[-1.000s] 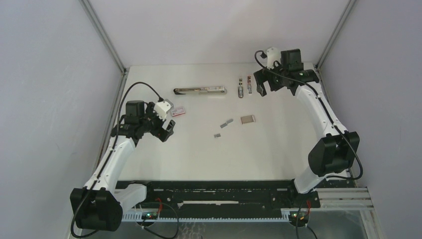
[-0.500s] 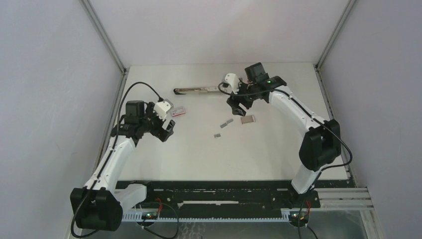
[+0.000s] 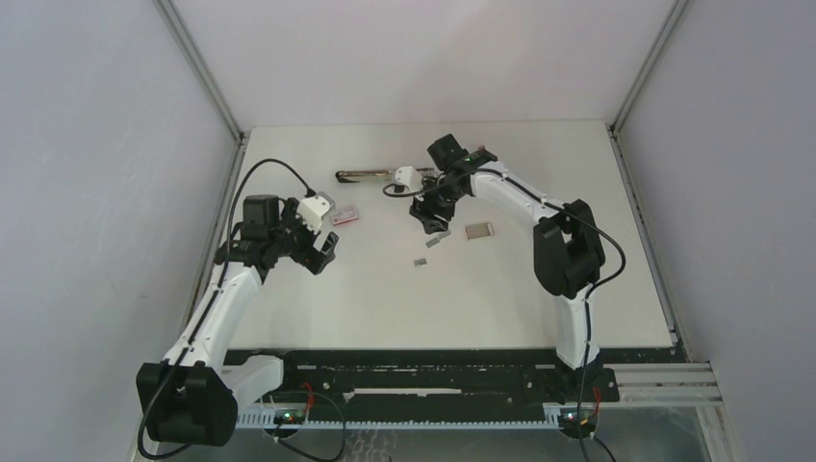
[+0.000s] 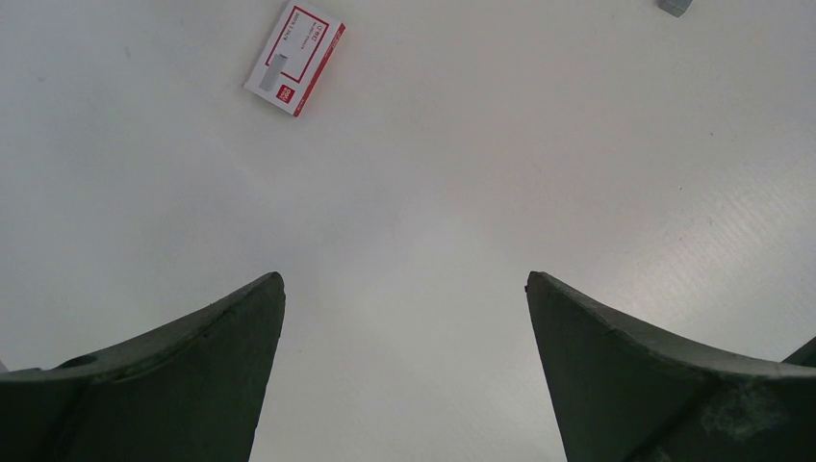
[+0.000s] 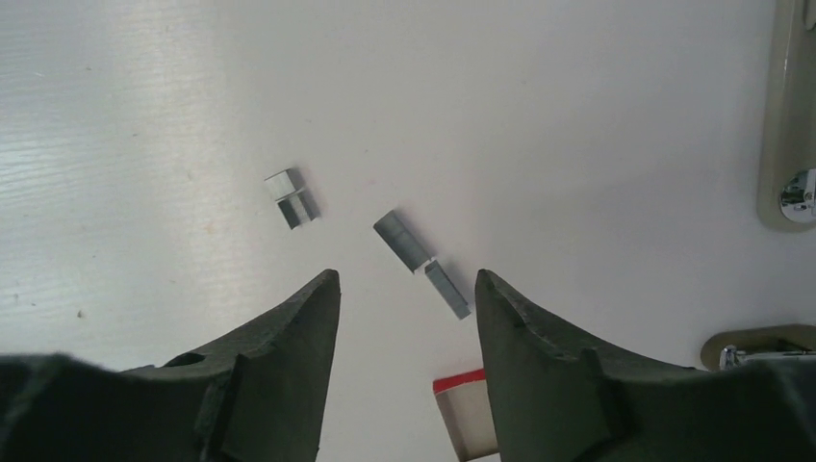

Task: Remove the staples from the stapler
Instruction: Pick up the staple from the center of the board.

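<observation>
The stapler [image 3: 369, 176] lies opened out flat at the back of the table; its pale metal body [image 5: 791, 115] also shows at the right edge of the right wrist view. Short silver-grey staples [image 3: 438, 238] lie loose mid-table, with another strip [image 3: 420, 261] nearer. My right gripper [image 3: 430, 219] hovers just above them, jaws partly apart and empty. Just ahead of the right gripper [image 5: 406, 276] lies a broken strip of staples [image 5: 402, 239], and a small piece [image 5: 292, 197] lies to its left. My left gripper [image 4: 404, 279] is wide open over bare table.
A pink-and-white staple box [image 3: 346, 216] lies beside the left gripper [image 3: 324, 248], and is seen as a red-and-white box [image 4: 293, 58] in the left wrist view. A small open box with a red edge [image 3: 479, 231] sits right of the staples, and its corner [image 5: 467, 414] peeks between the right fingers.
My right arm has swung from the far right corner leftward and down over the loose staples, and its jaws have narrowed. The left arm has not moved.
</observation>
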Robot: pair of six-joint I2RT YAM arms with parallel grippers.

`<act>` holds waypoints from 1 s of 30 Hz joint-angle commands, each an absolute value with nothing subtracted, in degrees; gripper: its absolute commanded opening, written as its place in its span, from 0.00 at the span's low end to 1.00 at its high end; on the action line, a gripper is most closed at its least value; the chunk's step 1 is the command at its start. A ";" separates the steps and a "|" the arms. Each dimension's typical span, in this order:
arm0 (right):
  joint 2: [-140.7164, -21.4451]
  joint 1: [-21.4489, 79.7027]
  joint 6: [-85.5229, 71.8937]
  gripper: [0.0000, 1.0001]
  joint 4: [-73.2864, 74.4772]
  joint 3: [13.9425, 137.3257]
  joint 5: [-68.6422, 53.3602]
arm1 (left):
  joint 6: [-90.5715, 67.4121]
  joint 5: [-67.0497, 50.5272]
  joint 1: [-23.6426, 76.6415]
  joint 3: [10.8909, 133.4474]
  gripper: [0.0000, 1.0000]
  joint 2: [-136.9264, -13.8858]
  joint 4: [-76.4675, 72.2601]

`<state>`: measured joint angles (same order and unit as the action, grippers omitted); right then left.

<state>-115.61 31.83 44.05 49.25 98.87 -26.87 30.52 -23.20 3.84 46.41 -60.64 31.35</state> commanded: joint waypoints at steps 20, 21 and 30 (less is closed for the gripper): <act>-126.31 32.62 45.39 0.45 48.55 105.33 -21.62 | 30.23 -24.65 3.14 45.13 1.00 -60.20 29.68; -126.56 32.61 45.41 0.45 48.78 105.52 -21.60 | 30.23 -24.69 3.12 45.09 1.00 -60.27 29.63; -127.57 32.74 45.44 0.44 49.11 105.64 -20.87 | 30.37 -24.79 3.07 45.08 1.00 -60.12 29.70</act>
<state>-127.79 32.34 45.01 49.67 103.57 -20.95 30.52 -23.22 3.55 46.19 -60.73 31.31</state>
